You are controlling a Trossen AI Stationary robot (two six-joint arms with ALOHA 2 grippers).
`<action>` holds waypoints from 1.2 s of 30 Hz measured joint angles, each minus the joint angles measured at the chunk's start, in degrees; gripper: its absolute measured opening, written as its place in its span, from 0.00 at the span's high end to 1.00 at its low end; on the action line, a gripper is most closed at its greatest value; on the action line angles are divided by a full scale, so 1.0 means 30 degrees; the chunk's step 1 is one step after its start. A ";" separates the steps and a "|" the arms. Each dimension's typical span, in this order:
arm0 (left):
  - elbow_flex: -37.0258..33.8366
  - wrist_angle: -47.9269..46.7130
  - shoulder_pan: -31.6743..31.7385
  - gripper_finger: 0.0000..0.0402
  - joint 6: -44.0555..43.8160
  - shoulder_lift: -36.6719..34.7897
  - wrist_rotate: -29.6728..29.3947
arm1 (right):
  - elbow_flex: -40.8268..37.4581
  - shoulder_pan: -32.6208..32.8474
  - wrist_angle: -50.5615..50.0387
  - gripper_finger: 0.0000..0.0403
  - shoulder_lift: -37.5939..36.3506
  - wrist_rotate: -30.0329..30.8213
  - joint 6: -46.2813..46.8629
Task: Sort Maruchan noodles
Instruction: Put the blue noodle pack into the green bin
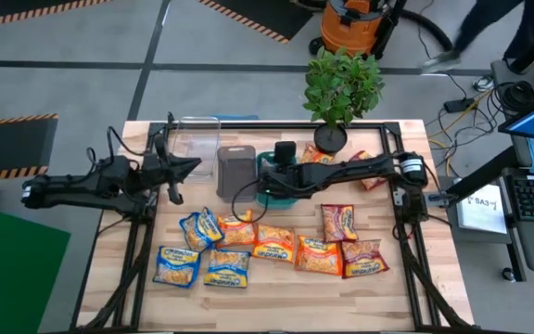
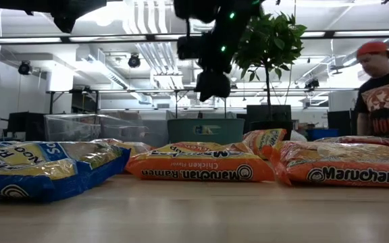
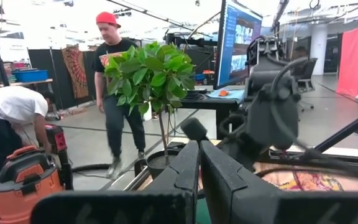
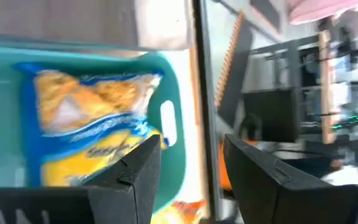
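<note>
Right gripper (image 4: 188, 171) hanging over the teal bin (image 4: 173, 74) near the back of the bench (image 1: 276, 297), fingers (image 4: 135, 165) spread apart and grasping nothing. Directly below and just ahead of those fingers, one blue-and-yellow packet (image 4: 86, 124) lying flat inside the teal bin, apart from the gripper, not touched by either finger. From above, same right gripper (image 1: 281, 176) reaching in from the right side, covering most of the teal bin (image 1: 265, 197), beside the grey bin (image 1: 235, 172) and, further left, the clear bin (image 1: 196, 139).

Left gripper (image 1: 172, 172) parked over the front left of the clear bin, raised above the bench, fingers (image 3: 185, 171) clenched together on nothing.

Remaining Maruchan noodles (image 1: 276, 243) spread over the front half of the bench, well apart from both grippers: blue-and-yellow packets (image 1: 202, 255) clustered at front left, orange packets (image 1: 290, 243) in the middle, red packets (image 1: 346, 232) at right. Two more packets (image 1: 341, 160) at the back right beside the potted plant (image 1: 339, 88), partly hidden by the right arm.

At bench height: a blue packet (image 2: 42, 169), an orange packet (image 2: 198, 162) and another orange one (image 2: 343, 165) lying flat in front, teal bin (image 2: 204, 130) behind, right gripper (image 2: 211, 84) suspended above it.

In the room beyond, a person in a red cap (image 3: 120, 81) standing, another person (image 3: 8, 118) bending beside an orange vacuum (image 3: 23, 180).
</note>
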 joint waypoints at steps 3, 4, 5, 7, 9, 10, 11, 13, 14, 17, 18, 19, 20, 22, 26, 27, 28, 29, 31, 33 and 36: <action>0.0058 0.0284 -0.0006 1.00 -0.0198 0.0436 0.0007 | -0.0020 0.0288 -0.1589 0.61 -0.0920 -0.0780 0.2135; 0.0058 0.0328 0.0001 1.00 -0.0446 0.0566 0.0000 | -0.0067 0.0388 -0.2154 0.61 -0.1257 -0.1163 0.2896; 0.0058 0.0361 -0.0004 1.00 -0.0821 0.0711 0.0007 | -0.0184 0.0477 -0.2661 0.62 -0.1705 -0.1714 0.3678; 0.0058 0.0432 0.0001 1.00 -0.1722 0.1131 0.0003 | -0.0739 0.0755 -0.3220 0.63 -0.2567 -0.2536 0.5077; 0.0056 0.0308 0.0001 1.00 -0.2344 0.1695 0.0007 | -0.1815 0.1235 -0.2975 0.64 -0.3675 -0.2818 0.6077; 0.0044 0.0295 0.0000 1.00 -0.2547 0.2053 0.0007 | -0.2533 0.1542 -0.2533 0.65 -0.4253 -0.2835 0.6355; 0.0044 0.0387 -0.0005 1.00 -0.2735 0.2391 0.0007 | -0.3319 0.1853 -0.1913 0.66 -0.4917 -0.2842 0.6659; 0.0036 0.0636 -0.0005 1.00 -0.2970 0.3148 0.0007 | -0.5251 0.2487 -0.0178 0.67 -0.6204 -0.2893 0.7133; 0.0036 0.0988 0.0001 1.00 -0.3062 0.3547 0.0013 | -0.6250 0.2811 0.0799 0.68 -0.6859 -0.2909 0.7339; 0.0036 0.2046 -0.0003 1.00 -0.3293 0.4730 0.0015 | -0.9218 0.3661 0.4173 0.69 -0.8635 -0.2899 0.7939; 0.0036 0.2355 0.0001 1.00 -0.3487 0.5144 0.0013 | -1.0126 0.3913 0.5246 0.70 -0.9193 -0.2896 0.8140; 0.0036 0.2800 -0.0005 1.00 -0.3575 0.5566 0.0012 | -1.1054 0.4183 0.6339 0.70 -0.9723 -0.2893 0.8251; 0.0036 0.3200 0.0000 1.00 -0.3585 0.6002 0.0015 | -1.1896 0.4408 0.7333 0.71 -1.0186 -0.2894 0.8311; 0.0079 0.3901 0.0001 1.00 -0.3605 0.6861 0.0015 | -1.3447 0.4789 0.9102 0.71 -1.1073 -0.2902 0.8349; 0.0603 0.4452 0.0001 0.99 -0.3917 0.8641 0.0015 | -1.6134 0.5217 1.2718 0.73 -1.2686 -0.2890 0.7960; 0.0796 0.4465 0.0001 0.98 -0.4073 0.9101 0.0029 | -1.6726 0.5279 1.3520 0.73 -1.3048 -0.2894 0.7703; 0.0977 0.4435 0.0001 0.97 -0.4185 0.9583 0.0135 | -1.7308 0.5290 1.4256 0.74 -1.3431 -0.2895 0.7500; 0.1210 0.4432 0.0001 0.95 -0.4249 1.0123 0.0297 | -1.7869 0.5294 1.4920 0.74 -1.3792 -0.2902 0.7216; 0.1686 0.4446 0.0001 0.92 -0.4360 1.1213 0.0695 | -1.8805 0.5270 1.6216 0.75 -1.4494 -0.2896 0.6644; 0.2215 0.4440 0.0009 0.87 -0.4370 1.2387 0.0707 | -1.9689 0.5261 1.7529 0.76 -1.5263 -0.2894 0.5734; 0.3130 0.4386 0.0104 0.81 -0.4231 1.4191 0.0683 | -2.0700 0.5259 1.9016 0.78 -1.6479 -0.3070 0.4302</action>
